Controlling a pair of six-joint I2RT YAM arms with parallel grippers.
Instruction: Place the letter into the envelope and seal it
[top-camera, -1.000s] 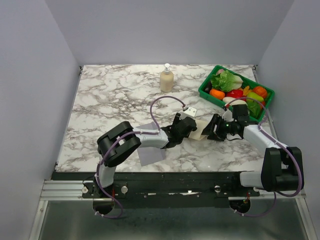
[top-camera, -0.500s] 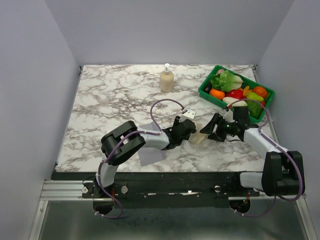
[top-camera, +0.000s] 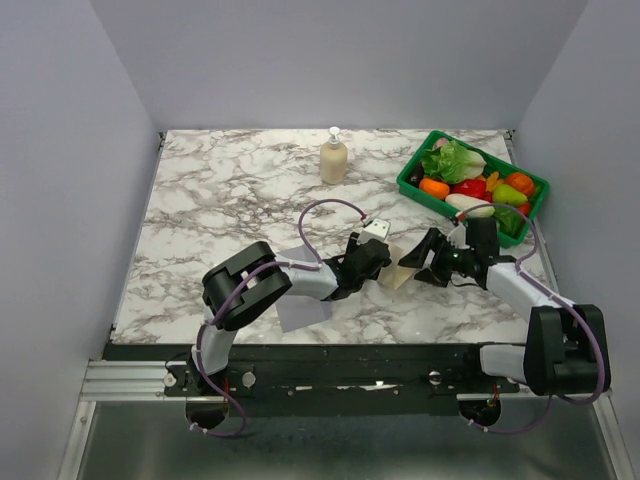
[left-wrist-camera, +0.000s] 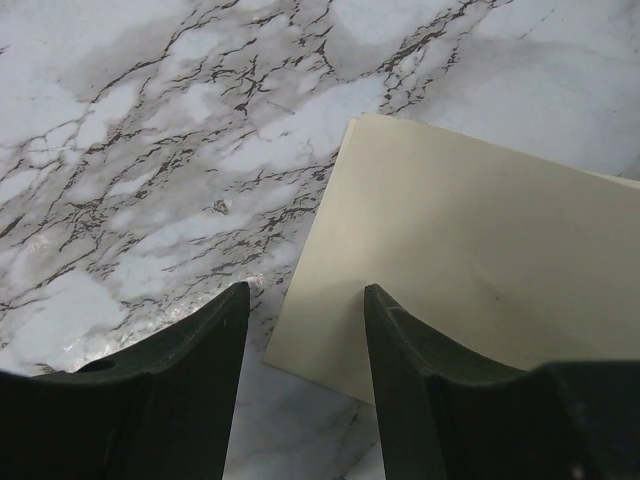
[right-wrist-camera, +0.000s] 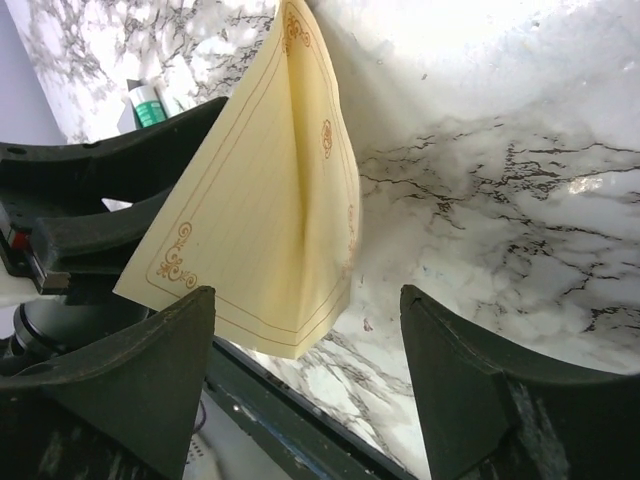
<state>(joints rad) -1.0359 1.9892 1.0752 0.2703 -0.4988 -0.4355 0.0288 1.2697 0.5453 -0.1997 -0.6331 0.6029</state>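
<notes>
The cream letter (top-camera: 398, 272) sits at the table's middle front, between my two grippers. In the right wrist view the letter (right-wrist-camera: 270, 200) stands raised and bent, leaning toward the left arm, with its ornate border showing. My right gripper (right-wrist-camera: 308, 295) is open wide just short of its lower edge, touching nothing. In the left wrist view my left gripper (left-wrist-camera: 305, 290) is open, with a corner of the letter (left-wrist-camera: 480, 260) lying beyond the gap. The grey envelope (top-camera: 305, 313) lies under the left arm, mostly hidden.
A soap bottle (top-camera: 333, 157) stands at the back centre. A green basket (top-camera: 412, 190) of toy vegetables sits at the back right, close behind the right arm. The table's front edge runs just below the envelope.
My right gripper has opened wider and stayed about in place. The letter has sagged lower. The left gripper has barely moved.
</notes>
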